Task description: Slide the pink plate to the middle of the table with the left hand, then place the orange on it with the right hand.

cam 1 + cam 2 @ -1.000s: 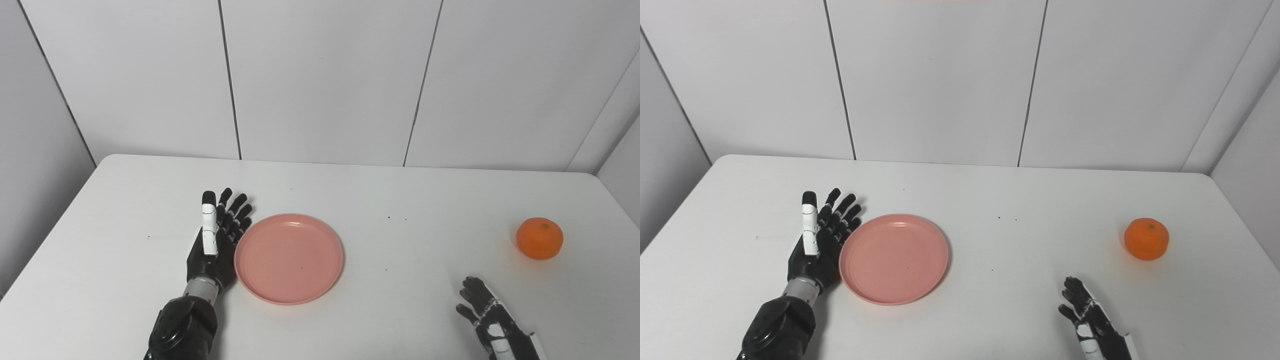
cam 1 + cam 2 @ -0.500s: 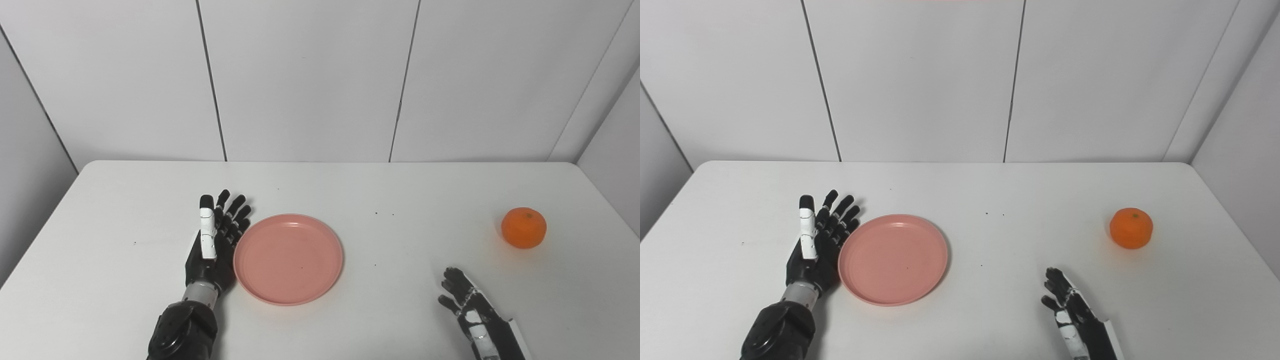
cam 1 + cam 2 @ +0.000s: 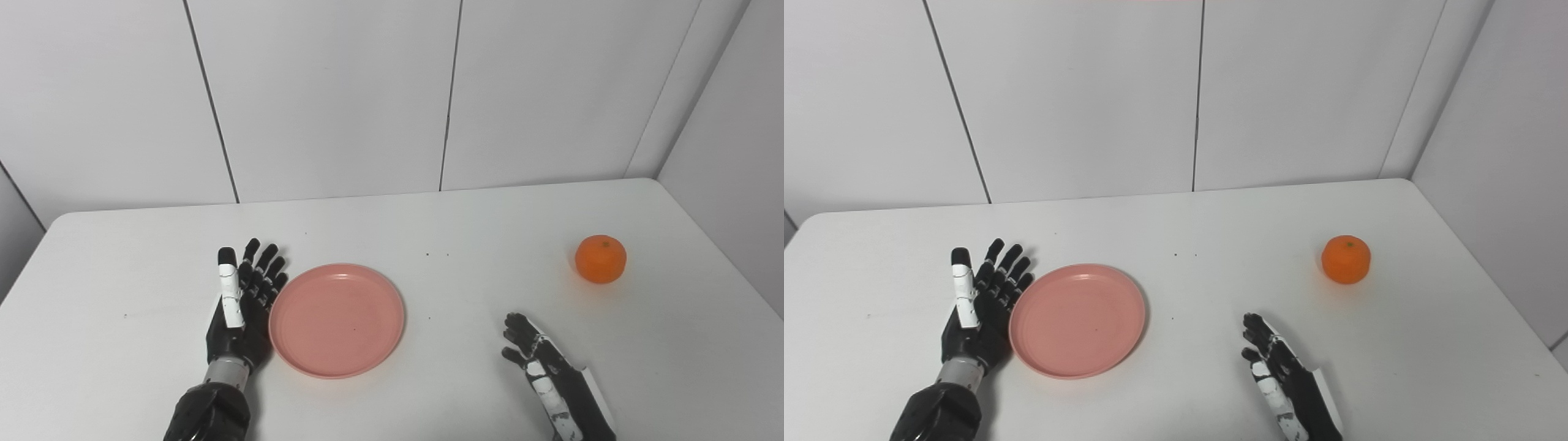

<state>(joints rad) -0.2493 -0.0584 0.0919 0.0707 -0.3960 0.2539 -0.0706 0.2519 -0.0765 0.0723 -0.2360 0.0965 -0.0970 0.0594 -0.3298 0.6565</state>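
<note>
A round pink plate (image 3: 337,320) lies flat on the white table (image 3: 429,233), left of the table's middle. My left hand (image 3: 240,306) stands open on edge against the plate's left rim, fingers stretched away from me. An orange (image 3: 600,259) rests on the table at the far right, well apart from the plate. My right hand (image 3: 542,370) is open near the front edge, right of the plate and below-left of the orange, holding nothing.
A few small dark specks (image 3: 438,254) dot the tabletop beyond the plate. White wall panels (image 3: 331,92) rise behind the table, and a side wall (image 3: 729,153) closes it in on the right.
The whole picture has shifted left, so the camera has turned right. The plate stays against my left hand. My right hand has come slightly further onto the table.
</note>
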